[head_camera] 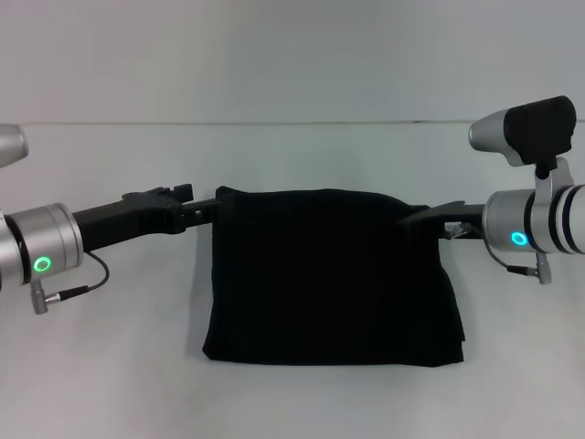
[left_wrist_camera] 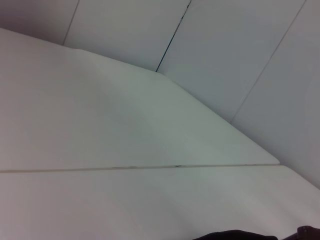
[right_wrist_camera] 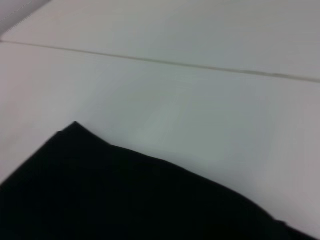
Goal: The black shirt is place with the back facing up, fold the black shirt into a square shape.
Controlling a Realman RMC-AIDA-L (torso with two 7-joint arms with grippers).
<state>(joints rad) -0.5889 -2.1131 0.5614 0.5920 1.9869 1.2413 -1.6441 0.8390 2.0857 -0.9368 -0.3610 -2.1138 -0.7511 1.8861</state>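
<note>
The black shirt (head_camera: 329, 274) lies folded into a wide rectangle at the middle of the white table (head_camera: 110, 366). Its near edge rests on the table. My left gripper (head_camera: 207, 208) is at the shirt's far left corner and is open. My right gripper (head_camera: 422, 219) is at the far right corner, its fingers over the cloth, and is shut on it. The far edge runs straight between the two grippers. The right wrist view shows a corner of the shirt (right_wrist_camera: 125, 195) on the table. The left wrist view shows only a dark sliver of the shirt (left_wrist_camera: 235, 235).
The white table has a seam (left_wrist_camera: 125, 167) across it, which also shows in the right wrist view (right_wrist_camera: 165, 62). A pale wall (head_camera: 292, 55) stands behind the table's far edge. Bare table lies on both sides of the shirt and in front of it.
</note>
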